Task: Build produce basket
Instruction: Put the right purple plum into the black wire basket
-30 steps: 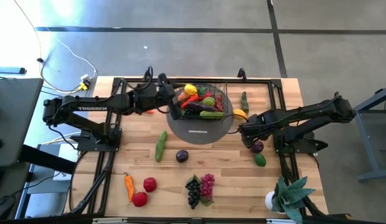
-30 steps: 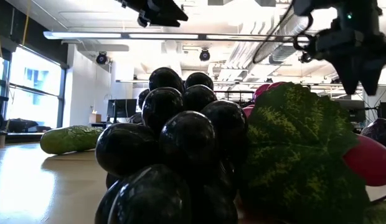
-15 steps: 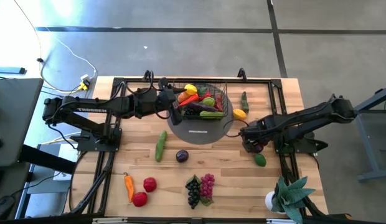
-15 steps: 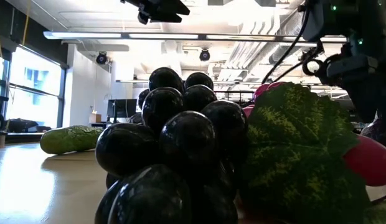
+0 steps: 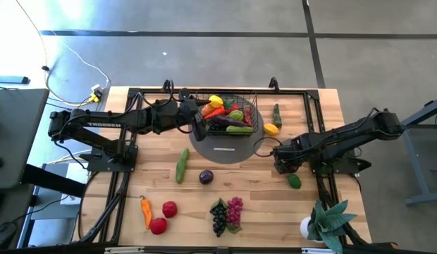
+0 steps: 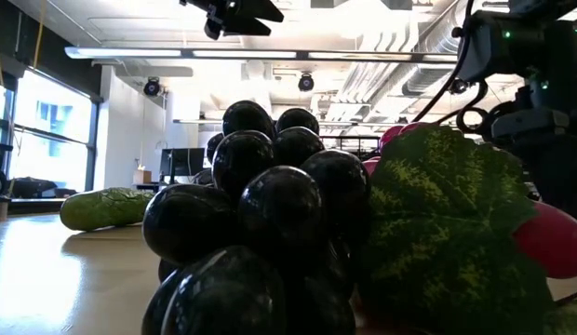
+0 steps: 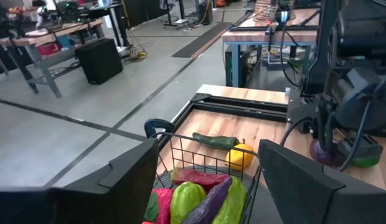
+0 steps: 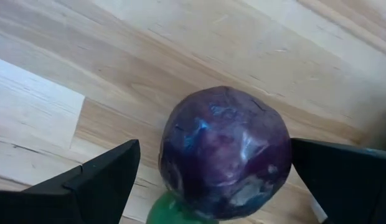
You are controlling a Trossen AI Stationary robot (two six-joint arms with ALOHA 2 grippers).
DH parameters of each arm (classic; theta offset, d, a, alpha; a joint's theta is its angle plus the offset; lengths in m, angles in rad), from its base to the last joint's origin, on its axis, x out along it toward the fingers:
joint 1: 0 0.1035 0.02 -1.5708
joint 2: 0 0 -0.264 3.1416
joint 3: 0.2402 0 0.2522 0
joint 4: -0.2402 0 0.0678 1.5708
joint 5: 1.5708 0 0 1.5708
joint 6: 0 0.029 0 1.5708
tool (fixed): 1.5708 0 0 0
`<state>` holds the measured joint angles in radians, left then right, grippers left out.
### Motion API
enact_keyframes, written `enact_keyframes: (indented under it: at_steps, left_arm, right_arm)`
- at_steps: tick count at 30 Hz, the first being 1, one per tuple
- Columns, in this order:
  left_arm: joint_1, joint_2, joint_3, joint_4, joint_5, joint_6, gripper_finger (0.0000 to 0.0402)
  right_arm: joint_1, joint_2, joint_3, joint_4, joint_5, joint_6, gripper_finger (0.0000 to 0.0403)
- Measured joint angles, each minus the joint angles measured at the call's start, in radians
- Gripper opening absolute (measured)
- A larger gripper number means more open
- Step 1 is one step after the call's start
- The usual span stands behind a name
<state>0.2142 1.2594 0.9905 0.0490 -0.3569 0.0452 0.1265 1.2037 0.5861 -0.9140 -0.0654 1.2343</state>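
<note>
The black wire basket (image 5: 231, 116) stands on a grey round disc (image 5: 225, 149) at the table's far middle. It holds yellow, orange, red and green produce and an eggplant (image 7: 208, 199). My left gripper (image 5: 197, 121) is open at the basket's left end; its fingers (image 7: 127, 180) stand apart over the basket's left rim. My right gripper (image 5: 285, 163) is open and low over a purple round fruit (image 8: 224, 152) on the table at the right. Its fingers (image 8: 99, 177) stand on either side of the fruit.
A green fruit (image 5: 294, 181) lies just near of the purple one. A lemon (image 5: 271, 129) and a green vegetable (image 5: 276, 113) lie right of the basket. A cucumber (image 5: 182, 164), another purple fruit (image 5: 206, 177), grapes (image 5: 225, 214), tomatoes (image 5: 163, 217), an orange pepper (image 5: 145, 210) and a potted plant (image 5: 328, 222) lie nearer.
My right gripper has gone down and a little toward the near edge, onto the purple fruit, staying open. The fruit has not moved.
</note>
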Motion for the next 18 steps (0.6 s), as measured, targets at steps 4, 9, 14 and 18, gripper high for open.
enact_keyframes:
  at_steps: [4, 9, 14, 18]
  left_arm:
    - [0.000, 0.000, 0.000, -0.016, -0.021, -0.018, 0.0268]
    - [0.000, 0.000, 0.000, -0.053, -0.006, -0.042, 0.0268]
    - [0.002, 0.000, 0.000, -0.090, -0.006, -0.042, 0.0268]
    - [0.001, 0.000, 0.000, -0.116, -0.011, -0.042, 0.0268]
  right_arm:
    - [0.000, 0.000, 0.000, -0.001, 0.000, 0.000, 0.0366]
    - [0.000, 0.000, 0.000, -0.004, 0.002, 0.026, 0.0317]
    - [-0.001, 0.000, 0.000, -0.004, 0.001, 0.049, 0.0277]
    - [-0.001, 0.000, 0.005, 0.002, 0.001, 0.049, 0.0256]
